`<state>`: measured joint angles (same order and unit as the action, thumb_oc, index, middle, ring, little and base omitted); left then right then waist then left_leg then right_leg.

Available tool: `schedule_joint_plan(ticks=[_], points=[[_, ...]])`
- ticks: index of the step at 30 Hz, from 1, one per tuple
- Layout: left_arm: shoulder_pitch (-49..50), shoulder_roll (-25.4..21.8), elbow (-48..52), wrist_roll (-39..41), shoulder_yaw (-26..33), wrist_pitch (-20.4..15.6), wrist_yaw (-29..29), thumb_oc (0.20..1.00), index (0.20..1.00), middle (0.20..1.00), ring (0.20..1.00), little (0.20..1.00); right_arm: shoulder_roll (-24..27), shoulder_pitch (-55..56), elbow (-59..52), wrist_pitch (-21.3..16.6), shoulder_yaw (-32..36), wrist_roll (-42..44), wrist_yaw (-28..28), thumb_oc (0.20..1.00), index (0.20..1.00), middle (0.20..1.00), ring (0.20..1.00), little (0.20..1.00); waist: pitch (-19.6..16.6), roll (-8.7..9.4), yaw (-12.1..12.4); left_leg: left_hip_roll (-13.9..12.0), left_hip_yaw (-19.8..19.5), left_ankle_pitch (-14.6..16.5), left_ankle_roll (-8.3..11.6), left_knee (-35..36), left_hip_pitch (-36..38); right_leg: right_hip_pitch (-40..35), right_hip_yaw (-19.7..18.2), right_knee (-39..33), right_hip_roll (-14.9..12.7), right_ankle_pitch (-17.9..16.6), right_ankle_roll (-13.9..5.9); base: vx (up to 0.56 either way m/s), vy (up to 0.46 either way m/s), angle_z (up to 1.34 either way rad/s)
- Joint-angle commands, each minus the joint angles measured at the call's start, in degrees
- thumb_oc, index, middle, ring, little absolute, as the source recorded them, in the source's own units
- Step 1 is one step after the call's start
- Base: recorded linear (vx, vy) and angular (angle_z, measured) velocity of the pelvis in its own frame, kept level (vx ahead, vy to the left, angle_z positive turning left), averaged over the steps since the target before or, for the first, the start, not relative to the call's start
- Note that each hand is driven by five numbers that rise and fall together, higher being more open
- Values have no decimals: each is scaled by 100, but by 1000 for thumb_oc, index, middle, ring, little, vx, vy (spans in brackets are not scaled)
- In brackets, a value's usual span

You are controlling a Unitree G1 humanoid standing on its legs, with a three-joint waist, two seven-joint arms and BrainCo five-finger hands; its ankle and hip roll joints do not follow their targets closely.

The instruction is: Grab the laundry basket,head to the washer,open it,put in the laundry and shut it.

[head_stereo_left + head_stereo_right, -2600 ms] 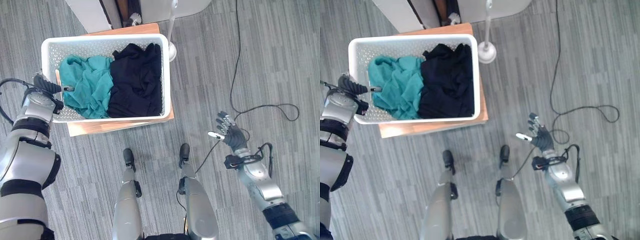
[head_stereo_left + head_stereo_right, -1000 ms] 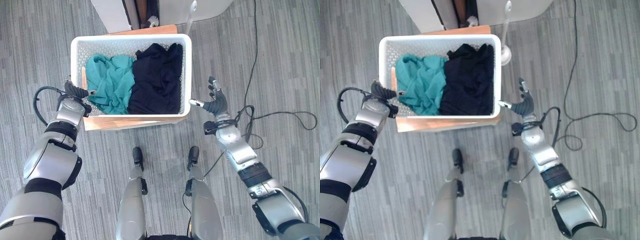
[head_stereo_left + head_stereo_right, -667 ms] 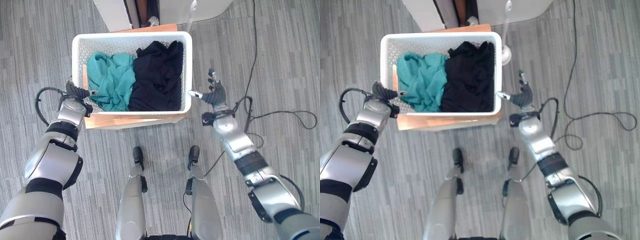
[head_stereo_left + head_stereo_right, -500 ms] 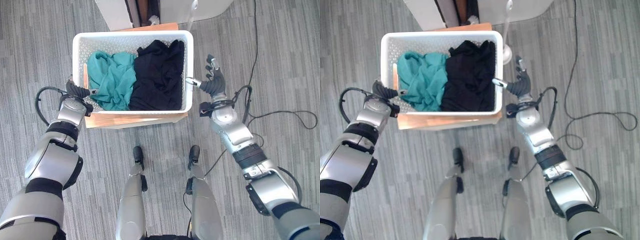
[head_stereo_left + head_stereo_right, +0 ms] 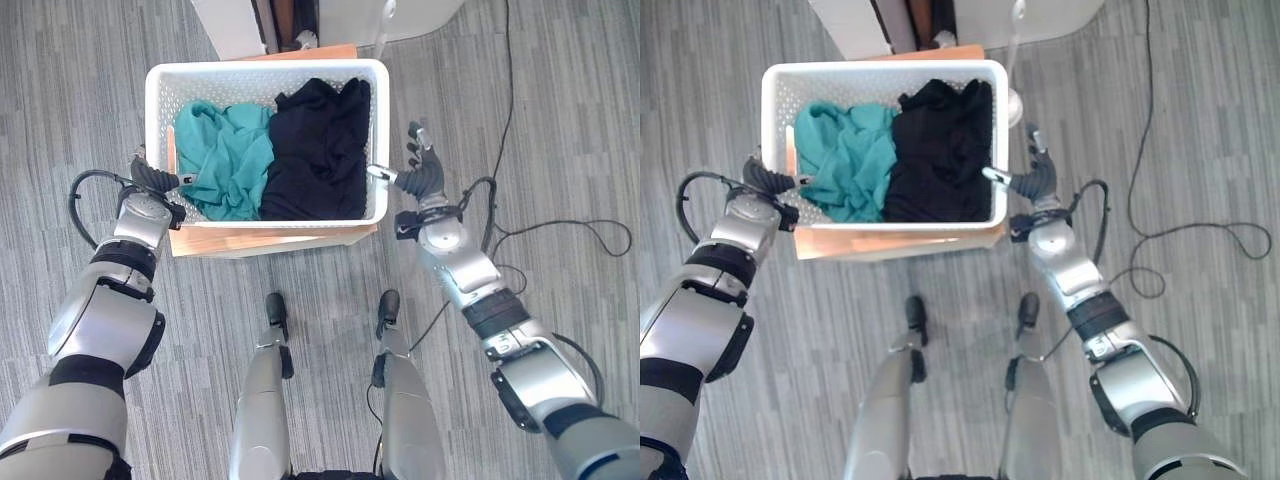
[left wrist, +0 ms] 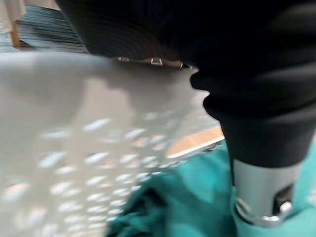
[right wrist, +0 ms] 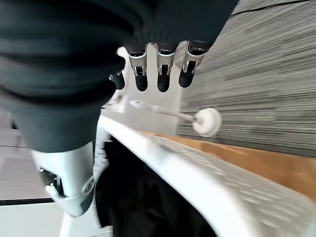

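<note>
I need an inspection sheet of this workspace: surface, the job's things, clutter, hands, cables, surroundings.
Surface: grey striped floor; a low wooden stand under the basket.
Job's things: white laundry basket on the stand, holding teal clothes beside black clothes.
Clutter: a white pole on a round base behind the basket.
Hands: left hand at the basket's left rim, thumb inside, fingers hidden; right hand open at the right rim, thumb over it.
Cables: black cable on the floor to the right.
Surroundings: white furniture behind.

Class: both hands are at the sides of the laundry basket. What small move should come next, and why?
Probably closing the right hand on the laundry basket: its thumb lies over the rim, fingers straight outside. The left hand is at the opposite rim, so lifting could follow.
</note>
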<state>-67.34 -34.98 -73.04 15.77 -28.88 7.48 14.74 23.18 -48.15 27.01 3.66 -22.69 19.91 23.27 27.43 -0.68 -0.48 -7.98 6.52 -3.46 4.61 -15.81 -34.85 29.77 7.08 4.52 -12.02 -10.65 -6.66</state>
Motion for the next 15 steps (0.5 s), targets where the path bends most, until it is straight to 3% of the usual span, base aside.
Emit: schedule_joint_plan(ticks=[1, 8, 9, 10, 14, 15], points=[[191, 436, -245, -133, -166, -9, -89, 1000, 1000, 1000, 1000, 1000, -15, -39, 56, -264, 155, 140, 59, 1000, 1000, 1000, 1000, 1000, -220, -93, 112, -146, -573, 243, 193, 64, -199, -11, -254, 559, -246, 724, -219, -8, 24, 5], [151, 423, -207, -108, -290, -49, -95, 1000, 1000, 1000, 1000, 1000, -144, -278, 365, -409, 119, 570, 71, 1000, 1000, 1000, 1000, 1000, -209, -133, 164, -96, -566, 265, 173, 2, -286, 20, -245, 550, -280, 695, -239, 14, 8, 1], [93, 403, -247, -95, -334, -69, -107, 1000, 1000, 1000, 1000, 1000, -156, -488, 569, -385, 10, 596, 46, 1000, 1000, 1000, 1000, 1000, -246, -172, 206, -104, -583, 452, 203, -36, -251, -11, -272, 576, -275, 822, -275, 12, 41, 1], [83, 401, -248, -95, -332, -73, -107, 1000, 1000, 1000, 1000, 1000, -153, -504, 579, -392, 9, 599, 44, 1000, 1000, 1000, 1000, 1000, -204, -165, 195, -83, -555, 285, 165, -37, -322, 49, -255, 564, -297, 687, -246, 15, 41, 1], [-116, 350, -398, -60, -458, -105, -160, 1000, 1000, 1000, 1000, 1000, -86, -928, 773, -357, -137, 568, 7, 1000, 1000, 1000, 1000, 1000, -239, -186, 211, -91, -556, 468, 194, -119, -336, 16, -278, 563, -317, 803, -289, 37, 20, 0], [-126, 348, -399, -59, -458, -109, -159, 1000, 1000, 1000, 1000, 1000, -84, -940, 779, -363, -137, 570, 6, 1000, 1000, 1000, 1000, 1000, -199, -178, 201, -71, -526, 301, 155, -119, -406, 76, -262, 551, -339, 669, -260, -71, 31, 4]])
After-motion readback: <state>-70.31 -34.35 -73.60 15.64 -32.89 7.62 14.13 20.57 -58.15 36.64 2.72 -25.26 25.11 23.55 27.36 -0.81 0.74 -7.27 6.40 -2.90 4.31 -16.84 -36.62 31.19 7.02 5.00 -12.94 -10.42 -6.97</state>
